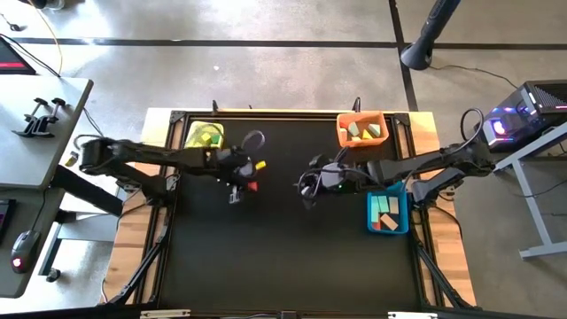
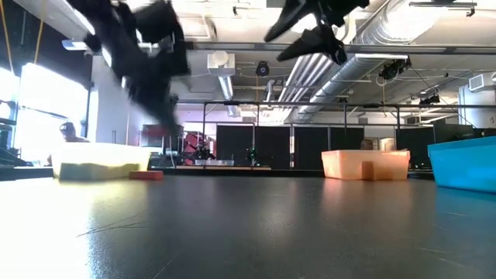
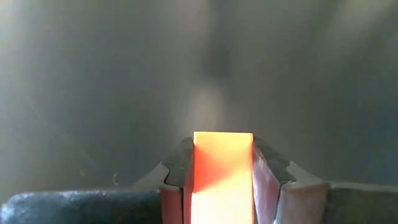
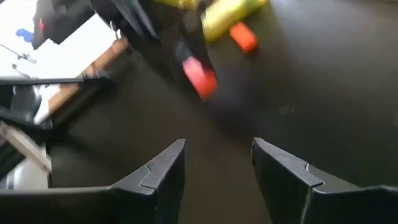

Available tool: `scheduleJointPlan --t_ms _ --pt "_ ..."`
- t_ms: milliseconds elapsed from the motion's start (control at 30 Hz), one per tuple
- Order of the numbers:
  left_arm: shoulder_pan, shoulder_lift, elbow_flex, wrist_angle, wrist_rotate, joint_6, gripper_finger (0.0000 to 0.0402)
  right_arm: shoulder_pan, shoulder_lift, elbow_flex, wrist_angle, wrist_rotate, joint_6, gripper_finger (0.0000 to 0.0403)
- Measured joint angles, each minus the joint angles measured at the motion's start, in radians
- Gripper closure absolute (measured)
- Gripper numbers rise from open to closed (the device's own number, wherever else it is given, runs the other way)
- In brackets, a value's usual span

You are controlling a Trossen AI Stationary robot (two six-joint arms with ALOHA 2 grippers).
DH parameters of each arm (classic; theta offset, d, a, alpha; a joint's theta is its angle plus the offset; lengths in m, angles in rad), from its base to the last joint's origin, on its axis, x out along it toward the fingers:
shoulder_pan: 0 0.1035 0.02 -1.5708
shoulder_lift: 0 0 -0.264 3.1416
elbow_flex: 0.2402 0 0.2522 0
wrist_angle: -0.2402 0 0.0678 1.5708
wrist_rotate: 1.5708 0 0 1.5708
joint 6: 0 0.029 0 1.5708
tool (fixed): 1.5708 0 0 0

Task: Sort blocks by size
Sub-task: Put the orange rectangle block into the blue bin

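Left end effector (image 3: 222,180) clamps a red block (image 3: 222,168) by its end; could slip. Right end effector (image 4: 217,165) gapes empty.

Bare mat (image 1: 283,257) near front, seemingly unobstructed

- Left arm (image 1: 146,157), left of frame: dark, slim, jointed links with black cable loops.
- Right arm (image 1: 434,164), right of frame: the same dark build.
- Right hand (image 4: 217,163): two dark angular fingers.
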Motion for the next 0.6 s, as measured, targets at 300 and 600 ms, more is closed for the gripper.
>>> scheduleJointPlan --t_ms 300,600 --pt "-0.014 -0.256 0.064 0.404 -0.004 -0.316 0.032 0.0 0.002 -0.001 0.052 -0.081 -0.053 0.021" --pt "-0.014 -0.253 0.062 0.834 0.067 -0.541 0.032 -0.027 0.031 0.001 0.561 -0.053 -0.259 0.0133"
